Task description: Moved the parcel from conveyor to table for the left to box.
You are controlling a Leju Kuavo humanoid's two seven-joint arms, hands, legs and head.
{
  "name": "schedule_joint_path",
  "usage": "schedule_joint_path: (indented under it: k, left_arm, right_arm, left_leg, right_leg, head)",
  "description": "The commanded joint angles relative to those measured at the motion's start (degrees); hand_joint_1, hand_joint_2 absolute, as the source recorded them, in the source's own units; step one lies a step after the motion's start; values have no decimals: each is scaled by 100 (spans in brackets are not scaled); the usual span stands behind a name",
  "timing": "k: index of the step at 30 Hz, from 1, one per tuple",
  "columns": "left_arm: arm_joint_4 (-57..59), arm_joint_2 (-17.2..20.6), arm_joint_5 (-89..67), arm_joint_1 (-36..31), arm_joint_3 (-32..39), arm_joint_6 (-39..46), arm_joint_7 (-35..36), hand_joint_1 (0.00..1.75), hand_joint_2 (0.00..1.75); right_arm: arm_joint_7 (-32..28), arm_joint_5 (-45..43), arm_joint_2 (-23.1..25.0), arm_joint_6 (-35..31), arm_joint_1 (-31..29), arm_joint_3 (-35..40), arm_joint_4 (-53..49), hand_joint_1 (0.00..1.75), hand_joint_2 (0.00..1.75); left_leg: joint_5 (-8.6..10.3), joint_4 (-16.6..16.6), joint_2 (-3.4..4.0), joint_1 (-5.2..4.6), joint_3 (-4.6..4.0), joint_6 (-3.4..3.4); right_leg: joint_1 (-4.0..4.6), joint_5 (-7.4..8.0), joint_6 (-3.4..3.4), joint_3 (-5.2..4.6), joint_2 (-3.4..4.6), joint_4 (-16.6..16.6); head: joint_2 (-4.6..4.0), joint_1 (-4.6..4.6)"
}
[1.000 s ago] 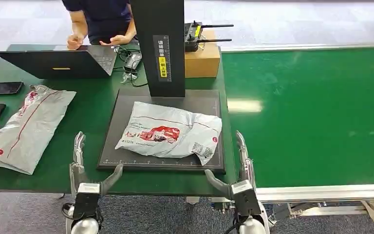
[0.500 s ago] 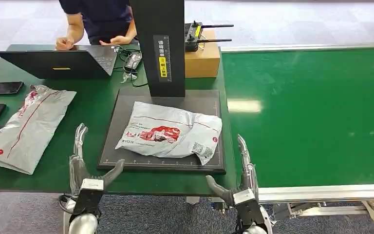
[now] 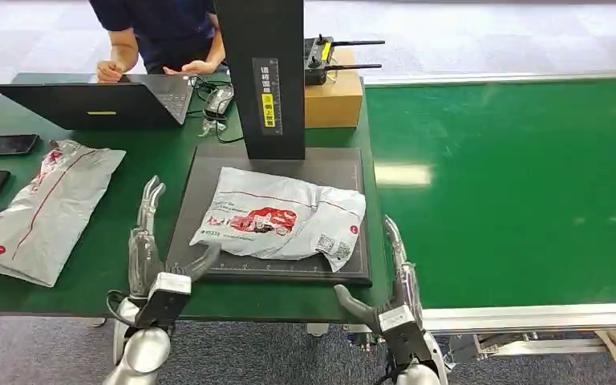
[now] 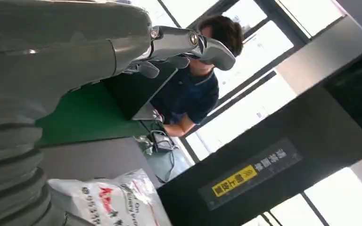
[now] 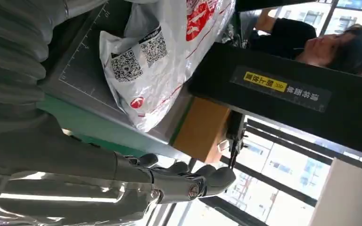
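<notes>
**Parcel on the scale plate, both robot hands empty beside it**

The wide green conveyor belt (image 3: 513,184) ran along the right of the dark square scale plate (image 3: 208,180), its edge just beside the plate. The green worktop (image 3: 140,180) carried the plate and spread out to the plate's left. A tall black upright column with a yellow label (image 3: 263,72) rose from the far edge of the plate. A person in a dark shirt (image 3: 164,28) stood beyond the plate at the far side of the worktop, hands near an open black laptop (image 3: 100,103).

The white and grey plastic mailer parcel with red print (image 3: 281,218) lay flat on the plate, in front of the column. A second grey plastic parcel (image 3: 44,208) lay on the worktop well to the left of the plate. A brown cardboard box (image 3: 334,100) sat just right of the column, with a black remote controller with antennas (image 3: 321,60) on top.

The left robot hand (image 3: 151,257) hovered at the plate's near-left corner, fingers extended and spread, thumb over the plate's edge, holding nothing. The right robot hand (image 3: 389,281) was at the plate's near-right corner, likewise spread apart and empty, not touching the parcel. A black phone (image 3: 4,145) lay far left of the plate.
</notes>
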Motion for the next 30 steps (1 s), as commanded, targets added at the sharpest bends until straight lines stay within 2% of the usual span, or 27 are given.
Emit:
schedule_joint_path:
  k: [1, 12, 23, 30]
  left_arm:
    - [1110, 142, -89, -981, -428, -156, 142, 0, 175]
    - [2897, 111, -508, -2219, -868, -372, 483, 0, 175]
    - [3749, 116, -1240, -2590, -928, -459, 1055, 0, 175]
    - [4513, 86, -1630, -2942, -984, -962, 1465, 0, 175]
  right_arm:
    - [65, 77, -12, -34, -297, 189, 311, 0, 175]
    - [93, 152, 101, 22, -396, 203, 368, 0, 175]
    - [169, 134, 112, 168, -612, 377, 448, 0, 175]
    - [203, 117, 113, 226, -639, 438, 485, 0, 175]
  left_leg:
    - [7, -7, -17, 4, 3, -14]
    - [11, -14, -16, 5, 13, -19]
    - [9, -12, -1, 8, 13, -20]
    - [9, -10, -5, 8, 11, -22]
  right_leg:
    - [1, 3, 8, 7, -12, -8]
    - [1, 7, 10, 16, -9, -13]
    - [4, 10, 12, 14, 7, -15]
    - [4, 9, 14, 12, 4, -12]
  head:
    - [0, -2]
    - [0, 0]
    - [0, 0]
    - [0, 0]
